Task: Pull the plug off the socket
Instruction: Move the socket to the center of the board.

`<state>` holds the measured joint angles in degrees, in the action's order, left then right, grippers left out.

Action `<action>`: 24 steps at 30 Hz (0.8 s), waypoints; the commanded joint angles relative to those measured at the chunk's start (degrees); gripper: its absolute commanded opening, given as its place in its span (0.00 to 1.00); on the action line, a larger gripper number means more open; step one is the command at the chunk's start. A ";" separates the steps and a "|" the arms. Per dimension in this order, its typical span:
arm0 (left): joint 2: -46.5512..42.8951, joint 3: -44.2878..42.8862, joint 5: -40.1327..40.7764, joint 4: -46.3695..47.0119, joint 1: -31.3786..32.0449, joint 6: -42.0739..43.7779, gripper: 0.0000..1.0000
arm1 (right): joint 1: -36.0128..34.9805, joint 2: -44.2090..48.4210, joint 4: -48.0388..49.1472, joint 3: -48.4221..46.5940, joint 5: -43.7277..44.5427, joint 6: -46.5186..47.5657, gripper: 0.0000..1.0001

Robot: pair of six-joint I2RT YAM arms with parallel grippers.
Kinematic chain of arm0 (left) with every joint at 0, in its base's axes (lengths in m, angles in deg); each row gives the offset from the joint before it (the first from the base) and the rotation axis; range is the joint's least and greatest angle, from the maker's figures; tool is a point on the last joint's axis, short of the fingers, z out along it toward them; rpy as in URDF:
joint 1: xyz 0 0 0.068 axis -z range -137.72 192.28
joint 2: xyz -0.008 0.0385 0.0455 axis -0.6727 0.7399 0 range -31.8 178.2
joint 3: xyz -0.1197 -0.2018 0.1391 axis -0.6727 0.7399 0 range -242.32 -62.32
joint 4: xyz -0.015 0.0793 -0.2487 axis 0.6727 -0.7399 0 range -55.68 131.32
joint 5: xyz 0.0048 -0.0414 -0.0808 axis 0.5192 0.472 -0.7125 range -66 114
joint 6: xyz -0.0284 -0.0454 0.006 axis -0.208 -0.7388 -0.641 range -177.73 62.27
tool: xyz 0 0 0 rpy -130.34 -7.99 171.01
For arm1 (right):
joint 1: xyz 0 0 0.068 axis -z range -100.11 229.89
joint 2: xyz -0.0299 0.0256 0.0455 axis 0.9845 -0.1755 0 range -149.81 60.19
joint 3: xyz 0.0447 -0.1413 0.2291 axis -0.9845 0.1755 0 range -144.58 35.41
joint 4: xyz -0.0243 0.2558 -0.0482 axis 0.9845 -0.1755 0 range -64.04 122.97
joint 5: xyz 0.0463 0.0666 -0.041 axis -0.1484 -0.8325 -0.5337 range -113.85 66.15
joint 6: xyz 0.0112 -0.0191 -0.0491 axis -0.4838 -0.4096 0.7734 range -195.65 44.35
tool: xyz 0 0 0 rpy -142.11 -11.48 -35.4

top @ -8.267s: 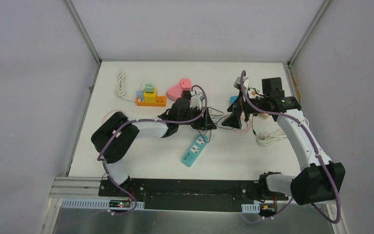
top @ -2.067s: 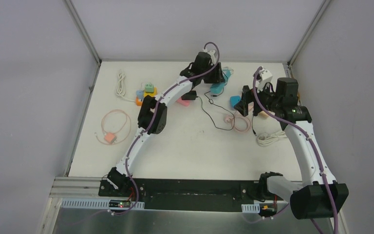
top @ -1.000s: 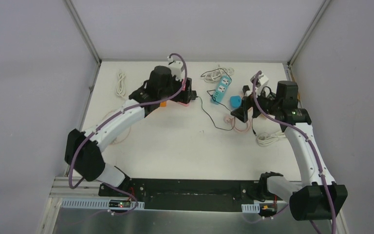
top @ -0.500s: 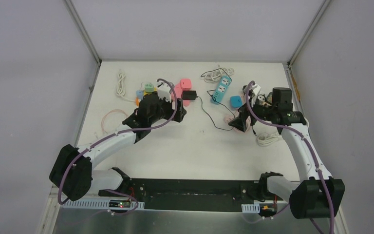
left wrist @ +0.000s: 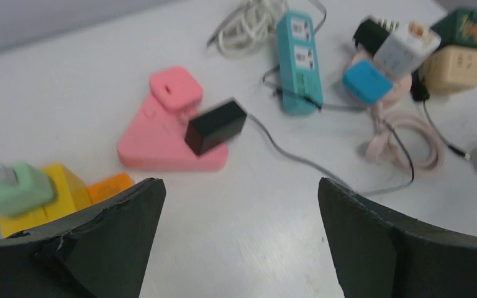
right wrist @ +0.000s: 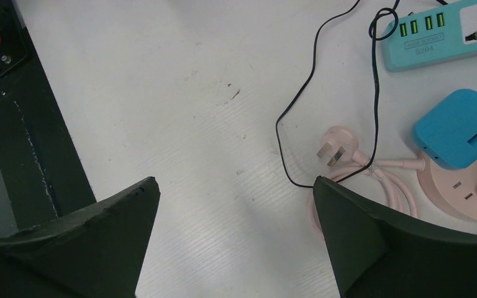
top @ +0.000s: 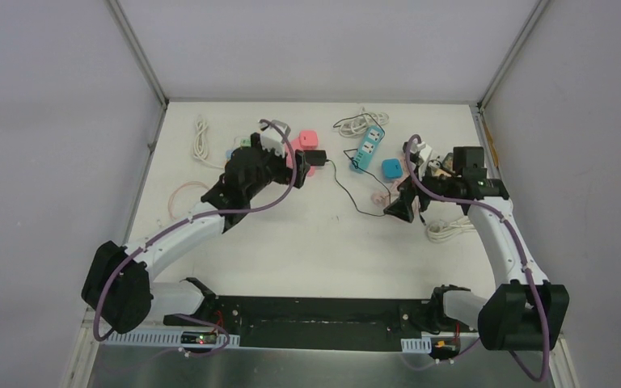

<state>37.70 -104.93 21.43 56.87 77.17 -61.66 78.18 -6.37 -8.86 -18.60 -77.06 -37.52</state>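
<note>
Black plug (left wrist: 216, 126) looks seated on the sloping face of the pink socket (left wrist: 155, 143), toward the far left-centre of the table (top: 291, 242), with its thin black cord (left wrist: 298, 156) trailing off to the right. Your left gripper (left wrist: 239, 186) hovers well above it, jaws wide and holding nothing. Bring it down so the fingers straddle the plug's sides, close firmly, then pull along the line of the pins, since the light socket may well lift with it. The right gripper (right wrist: 235, 186), also wide and empty, hangs near a loose pink three-pin plug (right wrist: 335, 147) and could pin the socket down. Mind the yellow block (left wrist: 68, 183) just left and the teal power strip (left wrist: 298, 59) beyond.
</note>
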 commanded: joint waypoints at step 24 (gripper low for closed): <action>15.96 -32.36 5.35 -12.07 -3.76 14.15 0.99 | -5.85 -17.87 -6.22 -18.11 3.60 9.75 1.00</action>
<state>56.38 -138.24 23.53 42.64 73.96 -48.63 75.16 -20.82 -13.01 -30.78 -75.27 -30.37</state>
